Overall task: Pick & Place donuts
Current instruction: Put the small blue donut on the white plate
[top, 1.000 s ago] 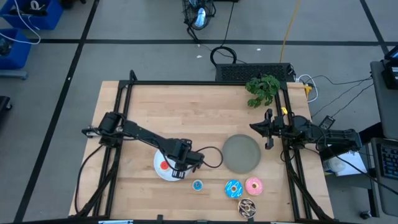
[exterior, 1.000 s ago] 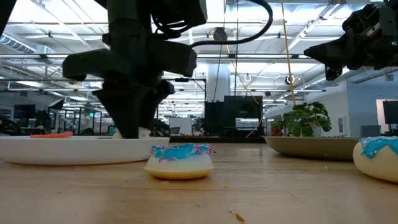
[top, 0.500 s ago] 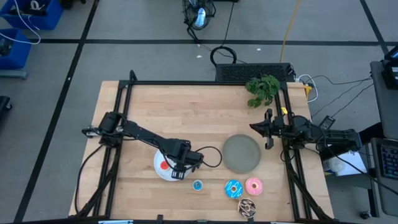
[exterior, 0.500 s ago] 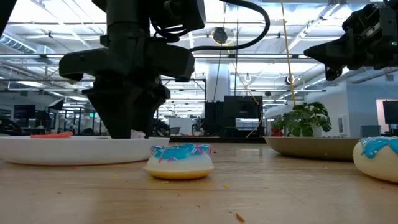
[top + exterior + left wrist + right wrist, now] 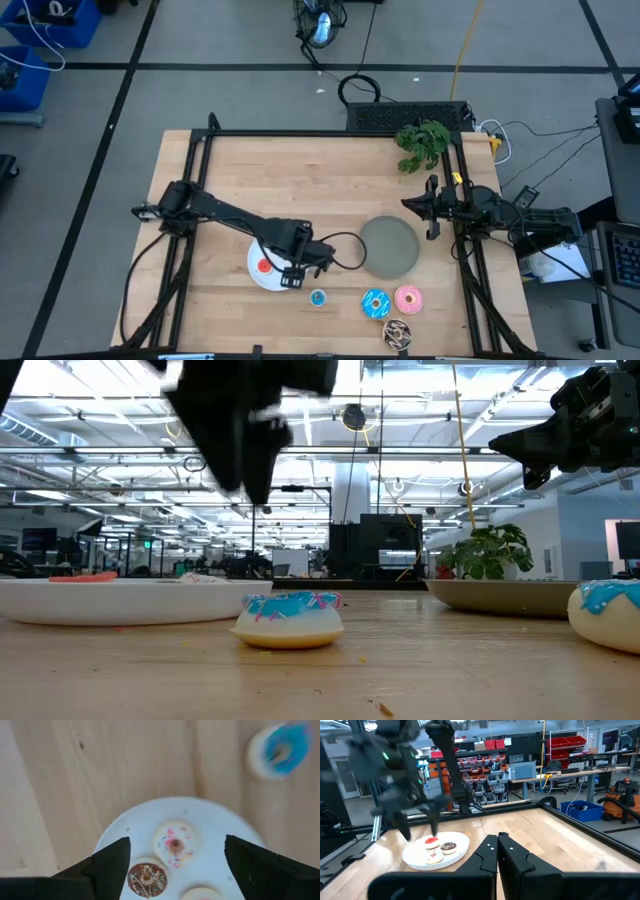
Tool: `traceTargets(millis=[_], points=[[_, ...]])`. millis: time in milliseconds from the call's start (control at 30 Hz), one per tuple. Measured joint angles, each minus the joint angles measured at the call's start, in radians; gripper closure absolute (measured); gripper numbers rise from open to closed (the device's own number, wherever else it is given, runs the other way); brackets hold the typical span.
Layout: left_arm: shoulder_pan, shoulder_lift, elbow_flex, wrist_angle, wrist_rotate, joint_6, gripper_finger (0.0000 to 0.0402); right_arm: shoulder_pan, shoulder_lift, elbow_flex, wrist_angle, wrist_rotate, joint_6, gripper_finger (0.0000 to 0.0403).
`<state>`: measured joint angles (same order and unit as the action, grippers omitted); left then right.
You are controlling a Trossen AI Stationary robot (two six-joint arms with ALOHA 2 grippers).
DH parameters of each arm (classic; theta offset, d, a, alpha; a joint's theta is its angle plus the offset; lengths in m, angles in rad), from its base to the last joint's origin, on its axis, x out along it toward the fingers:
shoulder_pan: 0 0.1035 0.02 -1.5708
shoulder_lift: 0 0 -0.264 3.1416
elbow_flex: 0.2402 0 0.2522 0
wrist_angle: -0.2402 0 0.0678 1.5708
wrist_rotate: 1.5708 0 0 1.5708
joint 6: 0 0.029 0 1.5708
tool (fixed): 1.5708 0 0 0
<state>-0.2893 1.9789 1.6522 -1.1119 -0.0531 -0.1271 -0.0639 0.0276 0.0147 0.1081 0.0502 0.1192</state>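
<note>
My left gripper is open and hangs above the round white plate, touching nothing. On that plate lie three tiny donuts: white, brown and red. The tiny blue donut rests flat on the table just past the plate's near-right rim. The larger blue, pink and speckled brown donuts lie flat near the table's near edge. My right gripper is shut and waits high at the table's right side.
A round grey plate lies right of the white plate, with a black cable looping between them. A green plant sits at the far right corner. Black frame rails run along the table's left, right and far edges. Bare wood stretches across the far half.
My left gripper has risen from the white plate, where its fingers stood low around the white donut, and has shifted a little toward the table's right edge. The white donut stays lying on the plate.
</note>
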Motion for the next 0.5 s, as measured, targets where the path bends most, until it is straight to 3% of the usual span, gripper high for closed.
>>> traceTargets(millis=[167, 500], points=[[-0.039, -0.002, 0.114, -0.024, -0.001, -0.012, 0.0158, 0.000, 0.000, 0.000, 0.000, 0.000, 0.000, 0.0403], [-0.078, -0.002, 0.138, -0.039, -0.033, 0.023, 0.0383, 0.000, 0.000, 0.000, 0.000, 0.000, 0.000, 0.0403]])
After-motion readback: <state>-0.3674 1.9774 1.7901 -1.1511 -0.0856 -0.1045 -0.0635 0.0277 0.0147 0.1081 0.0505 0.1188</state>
